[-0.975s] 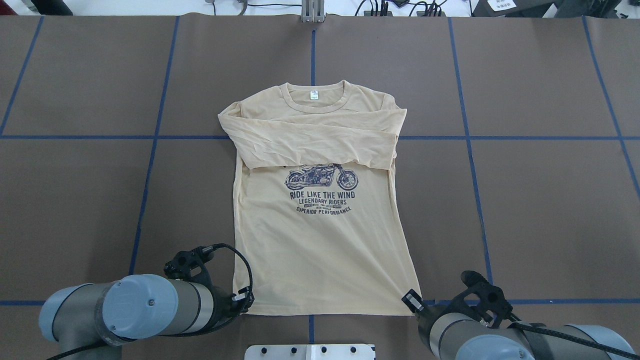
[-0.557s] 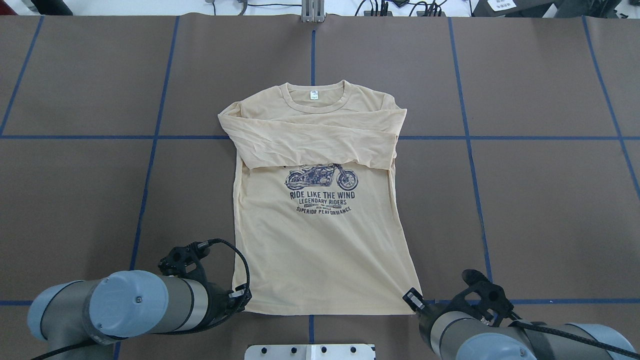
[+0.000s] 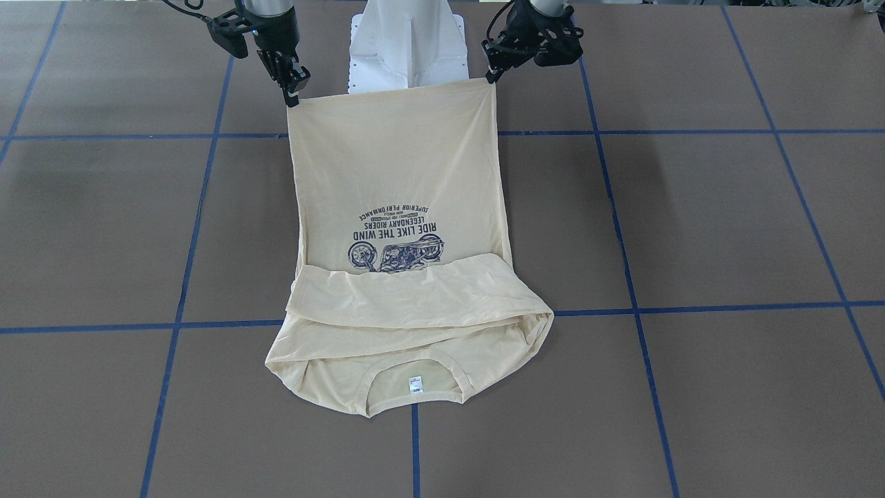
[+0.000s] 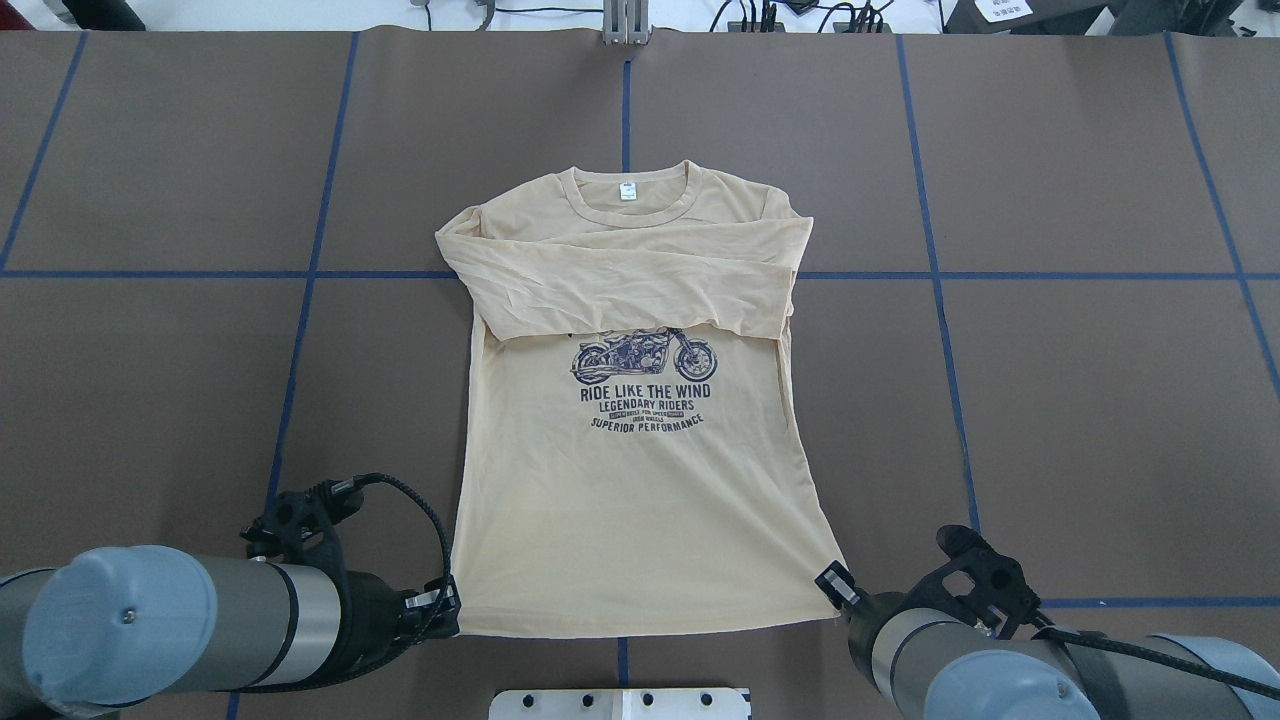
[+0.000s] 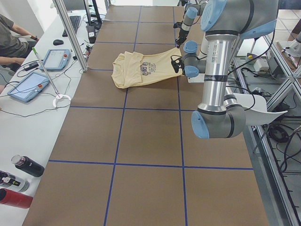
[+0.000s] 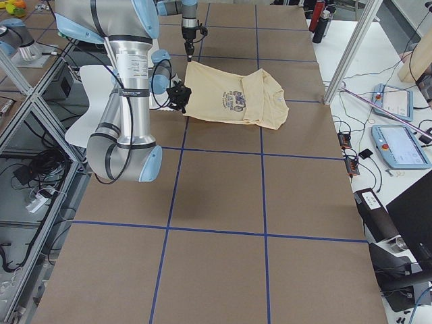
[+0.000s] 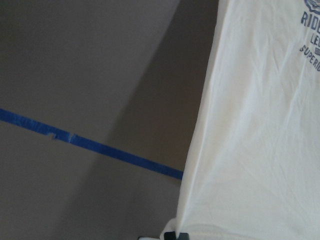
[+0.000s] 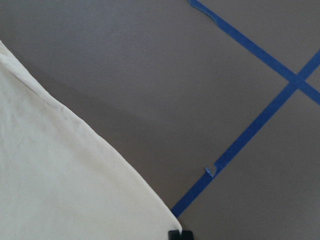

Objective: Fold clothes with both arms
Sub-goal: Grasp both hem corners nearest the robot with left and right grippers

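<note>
Shirt (image 4: 640, 510) lies mid-table (image 4: 1100, 400), collar (image 4: 630, 212) at 12 o'clock, sleeves (image 4: 620, 285) folded across chest. Left gripper (image 4: 447, 612) pinches the 7 o'clock hem corner; right gripper (image 4: 833, 590) pinches the 5 o'clock corner. Hem (image 4: 640, 625) hangs off the surface.

shirt (image 4: 640, 500) print "RIDE LIKE THE WIND, LEGENDARY RIDERS, SUPERIOR PERFORMANCE"

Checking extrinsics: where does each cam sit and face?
Front-facing: across table, facing robot; shirt, left gripper, right gripper, white base.
Overhead: behind robot, looking forward-down; left arm, right arm.
Exterior left: table end; left arm near.
Exterior right: opposite end; right arm near.
Left wrist: down at hem corner; gripper tip only.
Right wrist: other hem corner; gripper tip only.
Shared: every view shows the shirt.
</note>
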You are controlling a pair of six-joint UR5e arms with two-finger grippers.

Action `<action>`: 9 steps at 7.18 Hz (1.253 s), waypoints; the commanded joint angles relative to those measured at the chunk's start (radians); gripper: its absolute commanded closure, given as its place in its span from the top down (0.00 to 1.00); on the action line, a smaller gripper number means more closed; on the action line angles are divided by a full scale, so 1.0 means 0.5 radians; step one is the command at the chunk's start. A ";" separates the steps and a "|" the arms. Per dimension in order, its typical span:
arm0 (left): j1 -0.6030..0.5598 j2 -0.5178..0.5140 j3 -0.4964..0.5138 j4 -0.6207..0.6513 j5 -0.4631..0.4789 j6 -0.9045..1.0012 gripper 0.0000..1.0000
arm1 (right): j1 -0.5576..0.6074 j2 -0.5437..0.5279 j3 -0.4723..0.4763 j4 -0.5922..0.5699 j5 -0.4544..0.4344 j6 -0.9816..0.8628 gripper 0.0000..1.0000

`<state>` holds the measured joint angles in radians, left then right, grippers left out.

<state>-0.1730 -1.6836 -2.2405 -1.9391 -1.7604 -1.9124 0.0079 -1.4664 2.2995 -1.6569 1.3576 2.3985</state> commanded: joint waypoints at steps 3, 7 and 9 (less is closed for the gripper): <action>-0.004 -0.017 -0.029 0.025 -0.056 -0.087 0.00 | -0.010 0.000 0.184 -0.042 0.134 -0.002 0.00; -0.007 0.008 -0.112 0.025 -0.105 -0.087 0.00 | -0.080 -0.019 0.327 -0.229 0.187 -0.002 0.00; -0.080 -0.044 -0.127 0.025 -0.118 -0.084 0.00 | 0.151 0.018 0.341 -0.251 0.290 -0.020 0.00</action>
<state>-0.1862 -1.6917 -2.3023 -1.9267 -1.8187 -1.9563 0.0105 -1.4679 2.4658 -1.7714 1.4650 2.3954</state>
